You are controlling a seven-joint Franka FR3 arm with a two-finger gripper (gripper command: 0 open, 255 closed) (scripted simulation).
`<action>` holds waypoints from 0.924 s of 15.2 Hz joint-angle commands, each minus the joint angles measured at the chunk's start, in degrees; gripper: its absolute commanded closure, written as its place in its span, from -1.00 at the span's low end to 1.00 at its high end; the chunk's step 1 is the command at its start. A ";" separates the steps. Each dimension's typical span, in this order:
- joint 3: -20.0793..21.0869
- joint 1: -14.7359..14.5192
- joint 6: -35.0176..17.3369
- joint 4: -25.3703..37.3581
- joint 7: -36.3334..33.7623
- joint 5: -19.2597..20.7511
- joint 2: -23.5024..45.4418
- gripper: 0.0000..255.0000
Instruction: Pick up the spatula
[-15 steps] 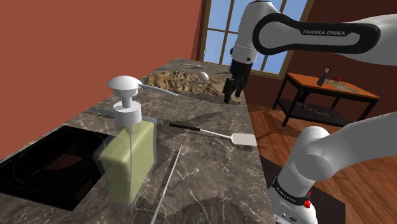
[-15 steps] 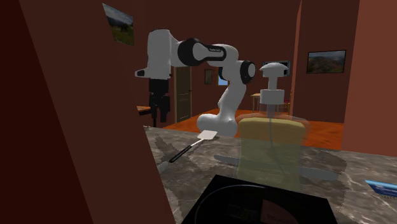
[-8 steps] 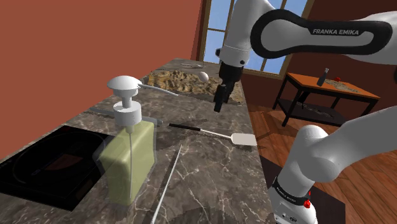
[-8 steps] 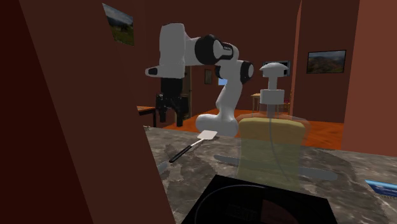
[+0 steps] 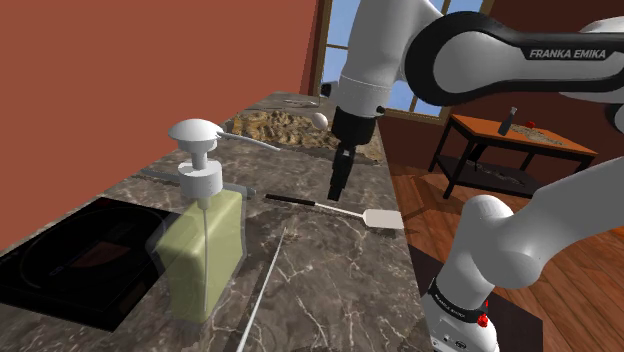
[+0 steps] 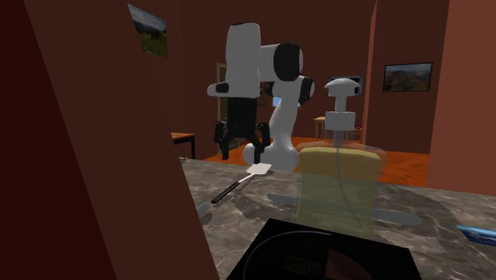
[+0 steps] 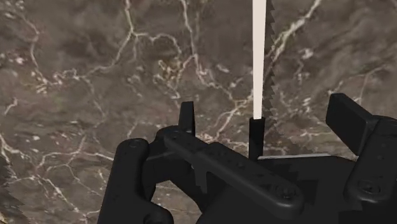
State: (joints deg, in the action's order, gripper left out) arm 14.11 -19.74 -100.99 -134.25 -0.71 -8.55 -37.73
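Marble counter (image 5: 330, 270): spatula (image 5: 348, 210) below jaws, apparently parted.

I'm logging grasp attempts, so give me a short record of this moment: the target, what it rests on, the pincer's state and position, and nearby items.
target: spatula, dark handle, white shaft and blade
resting on: marble counter, lying flat
pincer: open, pointing down
pincer vs target: just above where handle meets shaft; the spatula lies between the fingers, unclasped
nearby: soap dispenser, black cooktop
grasp: not yet made
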 commanded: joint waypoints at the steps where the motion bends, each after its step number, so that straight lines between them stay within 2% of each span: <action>1: 0.45 -0.67 -0.54 -0.40 0.41 -0.39 -0.01 -1.00; 7: 1.07 -0.95 -5.51 -5.53 0.56 -0.95 -0.17 -1.00; 9: 1.07 -0.95 -5.51 -5.54 0.56 -0.95 -0.17 -1.00; 10: 1.12 -0.97 -5.50 -5.52 0.50 -0.98 -0.18 1.00; 14: 1.09 -0.97 -5.48 -5.53 0.53 -0.97 -0.21 1.00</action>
State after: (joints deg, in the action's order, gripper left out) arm 15.19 -20.71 -106.46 -139.77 -0.18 -9.52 -37.93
